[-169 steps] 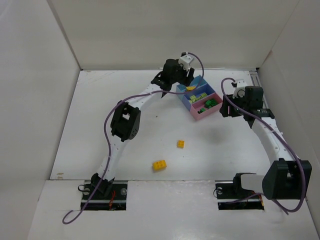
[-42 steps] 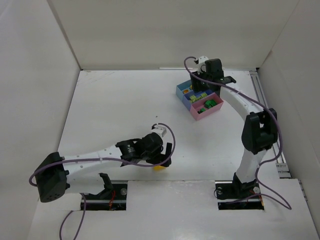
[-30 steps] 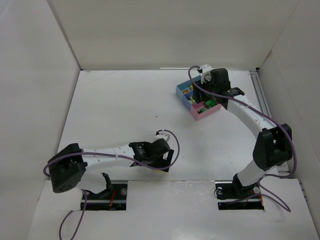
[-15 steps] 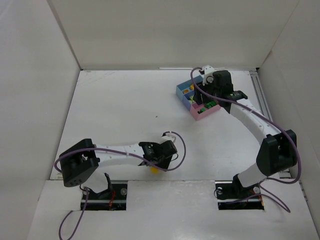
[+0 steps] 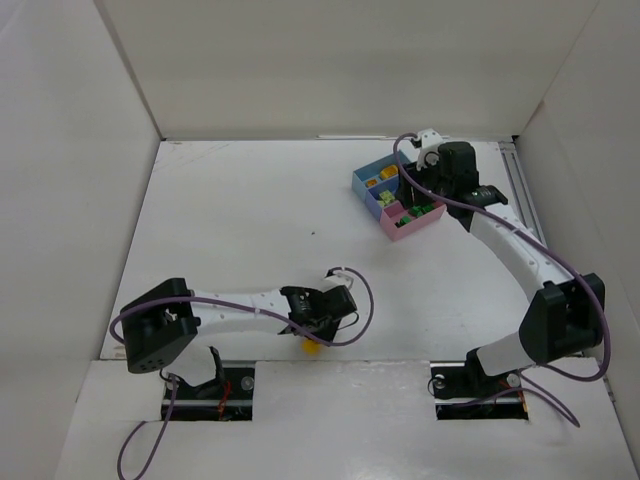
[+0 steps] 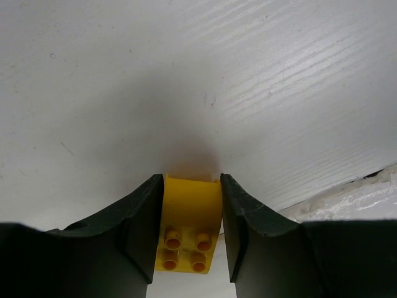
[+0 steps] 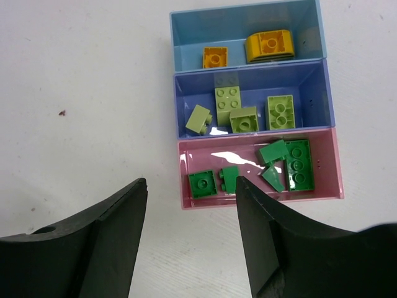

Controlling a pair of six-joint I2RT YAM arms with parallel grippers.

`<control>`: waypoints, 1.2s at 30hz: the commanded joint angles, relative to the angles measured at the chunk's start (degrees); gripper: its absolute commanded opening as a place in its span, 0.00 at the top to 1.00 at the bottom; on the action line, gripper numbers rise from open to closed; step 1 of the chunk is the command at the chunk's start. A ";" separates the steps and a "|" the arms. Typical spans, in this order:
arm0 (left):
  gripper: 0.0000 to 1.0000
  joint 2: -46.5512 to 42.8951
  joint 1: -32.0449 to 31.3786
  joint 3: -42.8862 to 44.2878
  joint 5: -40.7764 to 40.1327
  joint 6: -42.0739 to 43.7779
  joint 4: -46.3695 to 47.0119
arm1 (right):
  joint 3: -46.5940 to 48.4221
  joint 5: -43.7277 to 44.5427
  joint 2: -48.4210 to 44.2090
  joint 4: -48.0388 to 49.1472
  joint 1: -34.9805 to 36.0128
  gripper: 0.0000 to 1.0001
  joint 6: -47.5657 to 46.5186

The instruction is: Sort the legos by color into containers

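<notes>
Left gripper (image 5: pixel 315 336) crouches over an orange-yellow lego (image 5: pixel 312 347) at the table's (image 5: pixel 230 230) near edge. Far right, the right gripper (image 5: pixel 418 195) hangs above three joined containers (image 5: pixel 398 233), green legos (image 5: pixel 412 213) showing in the pink one.

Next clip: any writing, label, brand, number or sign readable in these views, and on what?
None can be read. The trays carry no label; the studs of the yellow brick in the left claw are too blurred to show any embossing; the table bears no writing.
</notes>
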 commanded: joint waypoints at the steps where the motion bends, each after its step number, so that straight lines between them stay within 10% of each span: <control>1: 0.78 -1.54 -0.25 2.33 -1.42 -2.77 -3.46 | -0.60 -0.08 -1.81 1.65 -0.23 0.36 1.19; 11: 0.79 -1.46 4.82 17.53 -14.52 2.31 -2.44 | -2.27 1.32 -5.05 1.65 -2.69 0.36 4.35; 21: 0.77 10.81 28.65 41.56 -0.46 22.88 18.49 | -9.64 9.23 -18.76 -0.64 -14.81 0.36 12.71; 36: 0.77 48.11 36.14 83.99 14.12 28.69 29.28 | -12.29 16.70 -26.42 -4.42 -17.72 0.36 12.54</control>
